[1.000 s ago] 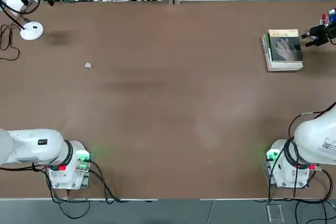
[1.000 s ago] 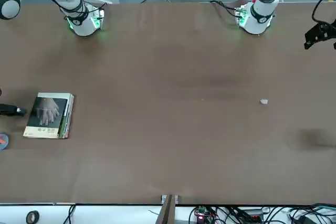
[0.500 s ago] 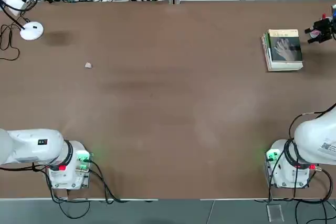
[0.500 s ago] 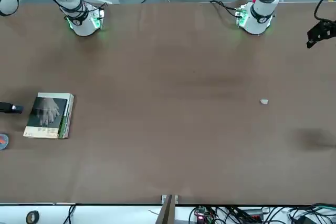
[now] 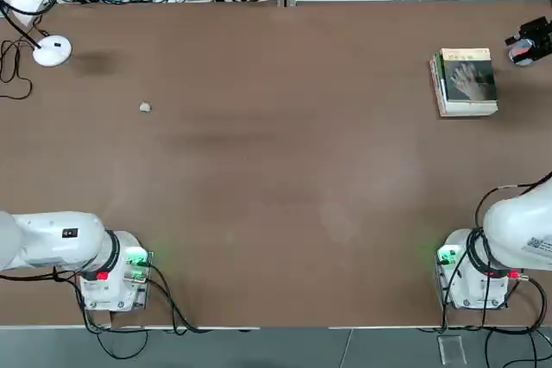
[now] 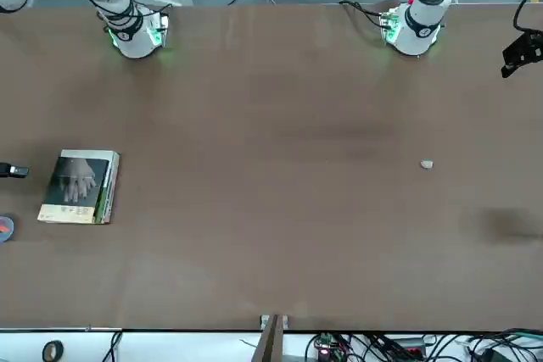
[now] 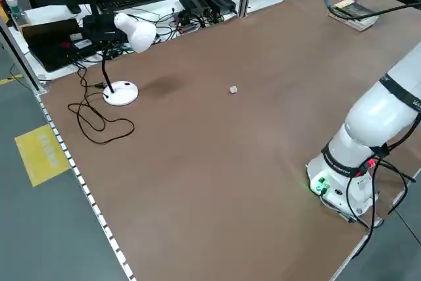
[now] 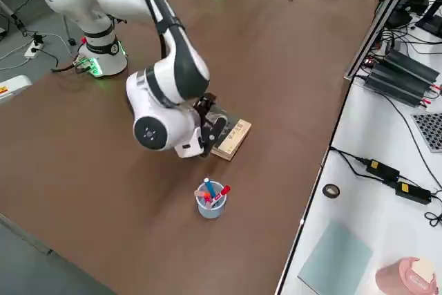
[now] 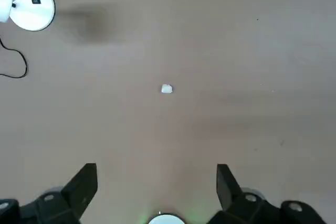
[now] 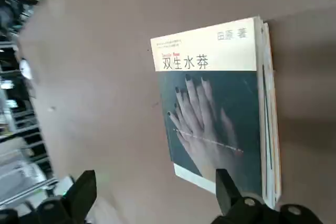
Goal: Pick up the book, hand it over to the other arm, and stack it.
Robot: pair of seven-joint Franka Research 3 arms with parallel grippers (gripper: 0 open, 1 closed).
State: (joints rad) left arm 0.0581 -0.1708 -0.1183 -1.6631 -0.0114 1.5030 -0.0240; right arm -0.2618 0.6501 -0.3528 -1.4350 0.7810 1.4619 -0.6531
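Observation:
The book (image 5: 470, 77), thin with a dark grey cover, a pale hand and a tan band, lies flat on a thicker green-and-white book (image 5: 466, 109) at the table's far right. It also shows in the front view (image 6: 78, 182) and fills the right wrist view (image 10: 215, 114). My right gripper (image 5: 536, 34) hovers open just to the right of the book, apart from it, with nothing between its fingers (image 10: 84, 187). My left gripper (image 6: 519, 50) hangs open and empty high over the table's left side, its fingers (image 9: 86, 179) spread wide.
A cup of pens (image 8: 209, 198) stands on the table close to the book's right side, under my right gripper. A small white scrap (image 5: 145, 108) lies on the left half. A white lamp (image 5: 52, 51) with its cable is at the far left corner.
My right gripper has risen higher above the table. The left gripper has drifted slightly outward. The book has not moved.

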